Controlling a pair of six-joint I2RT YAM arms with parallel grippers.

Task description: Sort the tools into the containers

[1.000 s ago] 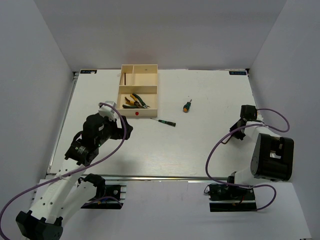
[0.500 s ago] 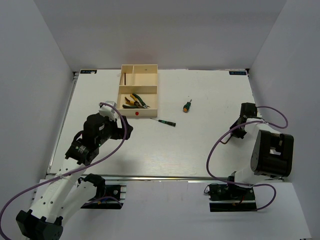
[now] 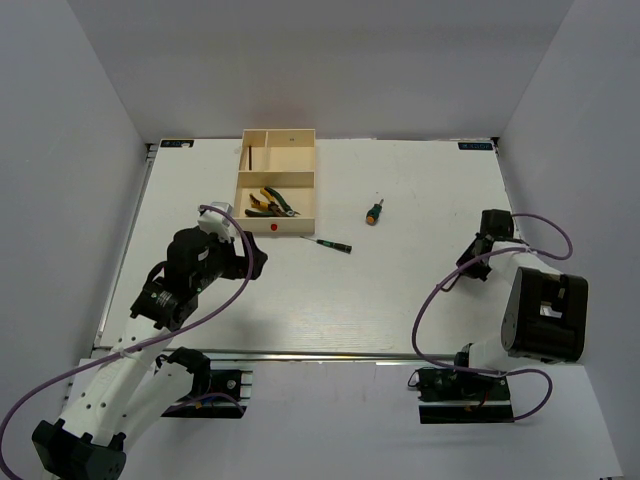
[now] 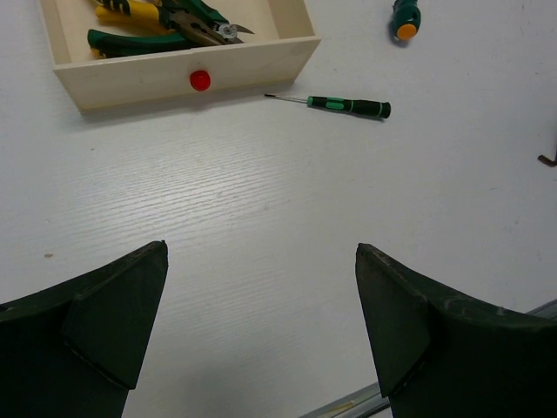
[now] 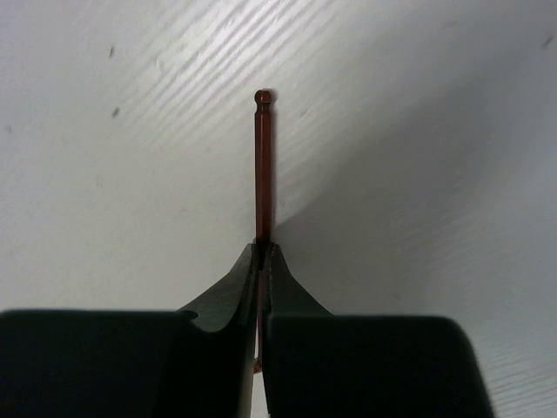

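the left arm (image 3: 165, 290) reaches up from 7 o'clock in the top view, the left gripper (image 4: 261, 261) aimed toward 2 o'clock with its fingers spread wide, while the right arm (image 3: 543, 315) sits folded at 4 o'clock, the right gripper (image 5: 263, 248) pinched tight on a thin hex key (image 5: 262, 165).

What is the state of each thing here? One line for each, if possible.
Left gripper: open, empty.
Right gripper: shut on the hex key.
Hex key: clamped, sticking out ahead of the gripper.
Thin screwdriver: lying on the table, outside the tray.
Stubby screwdriver: also on the table, outside.
Yellow pliers: lying in the tray's large compartment.
Green pliers: same compartment.
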